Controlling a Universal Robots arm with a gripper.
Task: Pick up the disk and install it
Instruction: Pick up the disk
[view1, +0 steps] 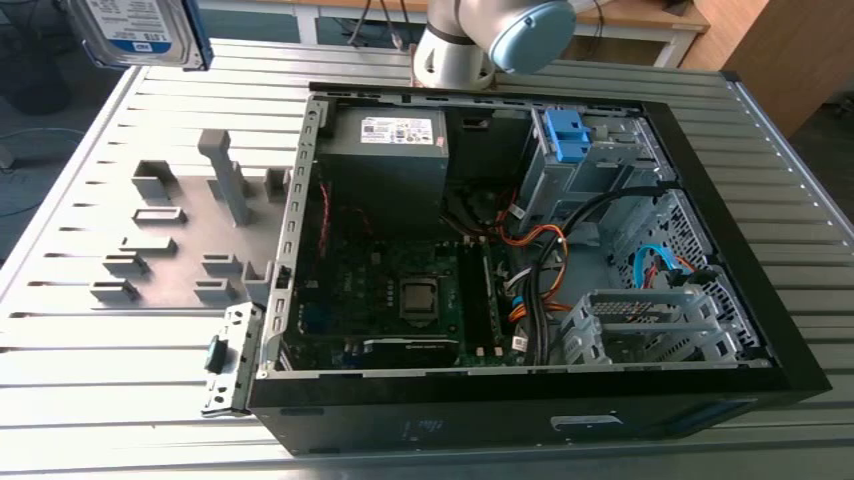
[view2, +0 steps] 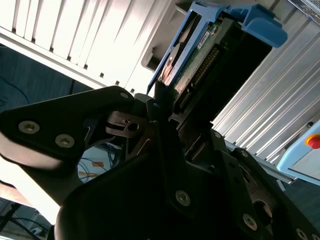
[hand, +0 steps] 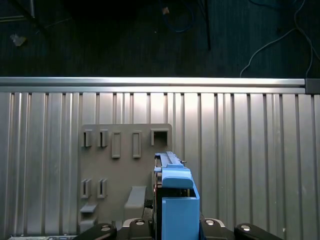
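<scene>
The disk (view1: 134, 30), a silver drive with a white-and-blue label in a blue carrier, hangs high over the table's far corner at the exterior view's left. In the second wrist view my gripper (view2: 162, 102) is shut on the disk (view2: 200, 65), with the black fingers (view2: 159, 107) clamping the carrier's edge and the green circuit board side showing. The first wrist view looks straight down: the disk (hand: 175, 195) stands on edge between the gripper (hand: 175, 227) links, above the grey fixture plate (hand: 125, 165).
The open computer case (view1: 747, 250) lies on the slatted aluminium table (view1: 80, 380). Inside are a grey power supply (view1: 387, 140), a blue latch (view1: 567, 135) on a drive cage, and a metal cage (view1: 641, 320). The arm's base (view1: 461, 55) stands behind the case.
</scene>
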